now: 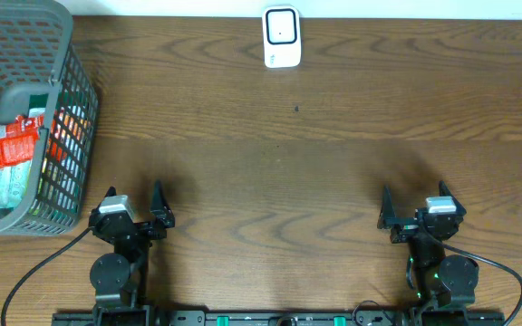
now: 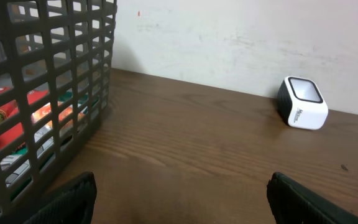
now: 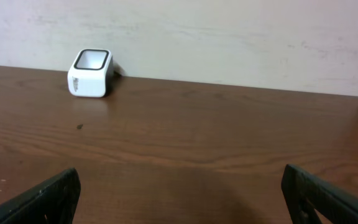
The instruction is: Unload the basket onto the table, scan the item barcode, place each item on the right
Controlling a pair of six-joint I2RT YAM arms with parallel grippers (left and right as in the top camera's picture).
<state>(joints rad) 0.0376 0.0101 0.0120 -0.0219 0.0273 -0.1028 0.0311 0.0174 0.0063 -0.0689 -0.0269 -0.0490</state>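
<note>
Red packet lies in the grey basket, far left of the white scanner, waiting to be picked | left pincer and right pincer stand wide apart, empty, well in front of the scanner, ready to reach.

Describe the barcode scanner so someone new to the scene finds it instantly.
On the brown wooden table, look along the far edge by the pale wall, near the middle. The scanner is the small white cube there, with a dark-rimmed window. Unlike the grey mesh basket at the far left, it is solid, white and stands alone.
</note>
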